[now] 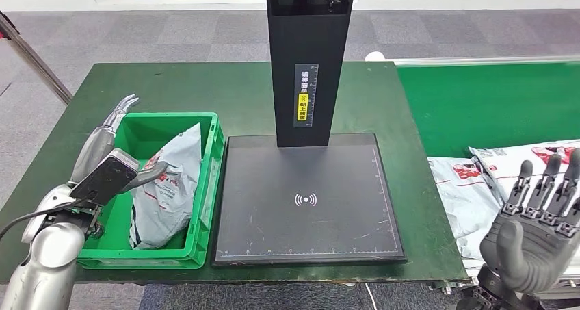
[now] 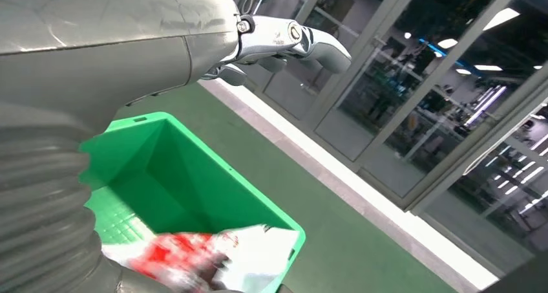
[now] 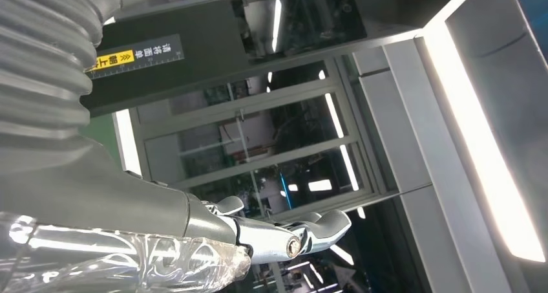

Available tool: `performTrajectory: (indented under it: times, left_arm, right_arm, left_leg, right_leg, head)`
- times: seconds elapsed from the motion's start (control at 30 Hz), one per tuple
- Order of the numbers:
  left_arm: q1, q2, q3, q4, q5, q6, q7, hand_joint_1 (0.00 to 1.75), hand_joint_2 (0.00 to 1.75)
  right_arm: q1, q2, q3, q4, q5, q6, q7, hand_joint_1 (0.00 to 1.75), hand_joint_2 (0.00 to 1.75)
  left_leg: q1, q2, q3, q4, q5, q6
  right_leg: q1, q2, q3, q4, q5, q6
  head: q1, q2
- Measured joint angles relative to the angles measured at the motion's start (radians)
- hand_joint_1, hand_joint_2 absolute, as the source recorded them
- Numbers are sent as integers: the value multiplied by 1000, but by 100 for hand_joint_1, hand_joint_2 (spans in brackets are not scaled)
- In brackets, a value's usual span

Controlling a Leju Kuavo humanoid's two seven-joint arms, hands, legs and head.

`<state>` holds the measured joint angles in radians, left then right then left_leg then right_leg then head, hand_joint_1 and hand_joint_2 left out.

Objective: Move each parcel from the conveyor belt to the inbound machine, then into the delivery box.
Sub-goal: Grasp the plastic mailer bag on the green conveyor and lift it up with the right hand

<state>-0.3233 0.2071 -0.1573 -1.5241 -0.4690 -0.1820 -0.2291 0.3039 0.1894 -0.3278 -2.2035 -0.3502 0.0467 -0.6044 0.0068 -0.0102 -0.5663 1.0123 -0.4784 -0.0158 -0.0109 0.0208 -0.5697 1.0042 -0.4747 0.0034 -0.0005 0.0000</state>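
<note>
Currently a grey plastic mailer parcel with red print (image 1: 167, 187) lies slumped inside the green plastic delivery crate (image 1: 212, 180) at the left of the green-topped table (image 1: 178, 87), leaning against the crate's right wall. The robot's left hand (image 1: 113, 128) hangs over the crate's left side with its fingers apart and holding nothing; from the left wrist, the fingers (image 2: 310, 41) stretch out above the crate (image 2: 194, 176) and the parcel (image 2: 213, 257) lies below. Just right of the crate sits the flat black scanning platform of the inbound machine (image 1: 308, 200), its black upright column (image 1: 308, 57) at the back. On the green conveyor belt (image 1: 492, 105) further right, white-and-grey mailer parcels with red print (image 1: 479, 180) lie overlapping. The right hand (image 1: 537, 221) hovers at their near edge, palm raised, fingers spread and empty.
</note>
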Motion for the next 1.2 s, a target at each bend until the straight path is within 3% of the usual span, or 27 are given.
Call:
performTrajectory:
  times: [0.13,0.43,0.8,1.0,1.2]
  left_arm:
    - [-28,-10,6,64,-1,15,8,0,175]
    - [-192,-49,13,420,-36,119,-42,0,175]
    - [-221,-67,36,543,-10,118,-54,0,175]
    - [-187,-78,71,521,115,20,-108,0,175]
    - [-86,-99,58,267,206,-28,-96,0,175]
  right_arm:
    - [-23,-2,7,17,0,-28,8,0,175]
    - [-82,-26,26,68,-12,-83,30,0,175]
    - [-89,-43,36,98,-17,-81,30,0,175]
    - [-90,-48,36,115,-14,-67,25,0,175]
    - [-90,-54,36,121,-11,-63,12,0,175]
  left_leg:
    - [0,-1,0,0,0,0]
    - [0,-3,0,0,3,0]
    - [0,-3,0,0,3,0]
    - [0,-3,0,0,3,0]
    - [0,-3,-1,0,2,1]
  right_leg:
    - [0,-1,0,0,0,0]
    - [0,-3,1,0,2,0]
    - [0,-3,1,0,2,0]
    - [0,-3,1,0,2,0]
    - [0,-3,0,0,2,0]
  head:
    - [0,0]
    - [0,0]
    - [0,0]
    - [0,0]
    - [0,0]
